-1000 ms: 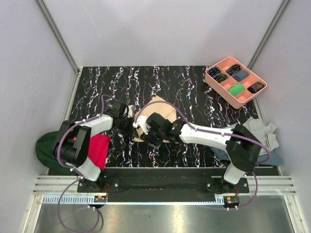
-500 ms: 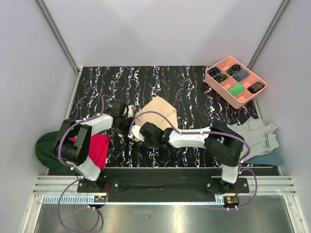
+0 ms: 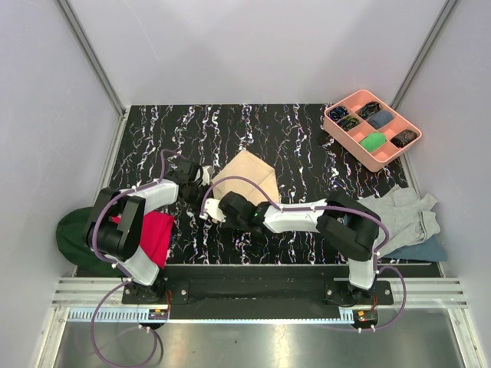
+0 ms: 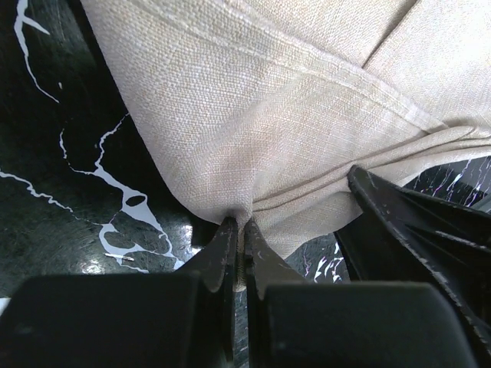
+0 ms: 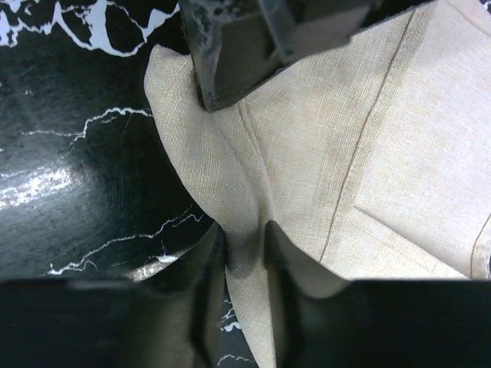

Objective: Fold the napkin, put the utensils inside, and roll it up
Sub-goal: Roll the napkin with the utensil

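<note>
Pinching the same near-left corner from two sides, both claws meet at about 7 o'clock of the napkin (image 3: 247, 172), which lies folded a little left of the middle of the dark marbled surface (image 3: 192, 130).

In the left wrist view the left claw (image 4: 239, 224) is clenched tight on the cloth's edge, and the fabric gathers into creases that fan away from the pinch. The right claw (image 5: 245, 238) has its two fingers pressed against a raised ridge of the napkin, grasping it just beside a hemmed edge. The two claws sit very near each other, with little gap between them.

The napkin's far corner points to 12 o'clock and its right edge runs straight toward 4 o'clock. Bare marbled surface shows around it from 10 through 3 o'clock. The pink tray (image 3: 349, 143) sits well apart at 2 o'clock, on the far right corner. A red cloth (image 3: 157, 234) and a green cloth (image 3: 70, 234) hang at the 8 o'clock edge. A grey cloth (image 3: 403, 215) and a blue cloth (image 3: 426, 251) crowd the 4 o'clock edge.
</note>
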### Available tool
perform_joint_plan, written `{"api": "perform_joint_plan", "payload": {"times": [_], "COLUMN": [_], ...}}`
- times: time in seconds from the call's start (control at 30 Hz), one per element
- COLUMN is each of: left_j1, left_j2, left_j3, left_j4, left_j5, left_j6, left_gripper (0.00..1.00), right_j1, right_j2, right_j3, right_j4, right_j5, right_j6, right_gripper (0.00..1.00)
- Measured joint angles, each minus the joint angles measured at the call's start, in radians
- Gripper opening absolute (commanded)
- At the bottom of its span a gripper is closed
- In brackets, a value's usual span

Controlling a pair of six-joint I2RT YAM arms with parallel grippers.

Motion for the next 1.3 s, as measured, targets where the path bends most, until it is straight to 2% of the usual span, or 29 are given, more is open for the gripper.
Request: {"api": "perform_joint_plan", "payload": {"times": [0.07,0.1,0.17,0.2,0.27,0.33,0.53,0.77,0.9,1.03,1.17,1.3], "left_j1": [0.000,0.000,0.000,0.000,0.000,0.001,0.024,0.052,0.066,0.079,0.079,0.078], "left_j2": [0.000,0.000,0.000,0.000,-0.002,-0.022,-0.084,-0.195,-0.274,-0.420,-0.546,-0.570], "left_j3": [0.000,0.002,0.005,0.005,0.005,0.007,-0.024,-0.109,-0.169,-0.242,-0.317,-0.367], "left_j4": [0.000,0.000,-0.003,-0.003,-0.006,-0.004,-0.001,0.002,0.008,0.038,0.132,0.203], "left_j5": [0.000,0.000,-0.001,-0.008,-0.005,-0.010,-0.077,-0.156,-0.199,-0.216,-0.188,-0.139], "left_j6": [0.002,0.003,0.009,0.009,0.006,0.000,-0.008,-0.045,-0.067,-0.082,-0.098,-0.113], "left_gripper": [0.03,0.20,0.31,0.46,0.58,0.65,0.74,0.80,0.79,0.78,0.78,0.77], "right_j1": [-0.007,-0.012,-0.027,-0.036,-0.058,-0.076,-0.104,-0.109,-0.117,-0.143,-0.177,-0.210], "right_j2": [0.000,0.000,0.002,0.004,0.016,0.033,0.074,0.078,0.091,0.122,0.163,0.217], "right_j3": [0.009,0.021,0.045,0.059,0.095,0.132,0.197,0.213,0.228,0.265,0.311,0.364], "right_j4": [-0.017,-0.034,-0.072,-0.093,-0.138,-0.178,-0.263,-0.334,-0.368,-0.413,-0.469,-0.537], "right_j5": [-0.018,-0.037,-0.081,-0.108,-0.164,-0.217,-0.350,-0.483,-0.557,-0.643,-0.743,-0.857], "right_j6": [-0.005,-0.003,0.004,0.011,0.031,0.047,0.095,0.134,0.149,0.168,0.182,0.191], "right_gripper": [0.16,0.14,0.10,0.08,0.07,0.06,0.06,0.04,0.02,0.01,0.00,0.00]}}
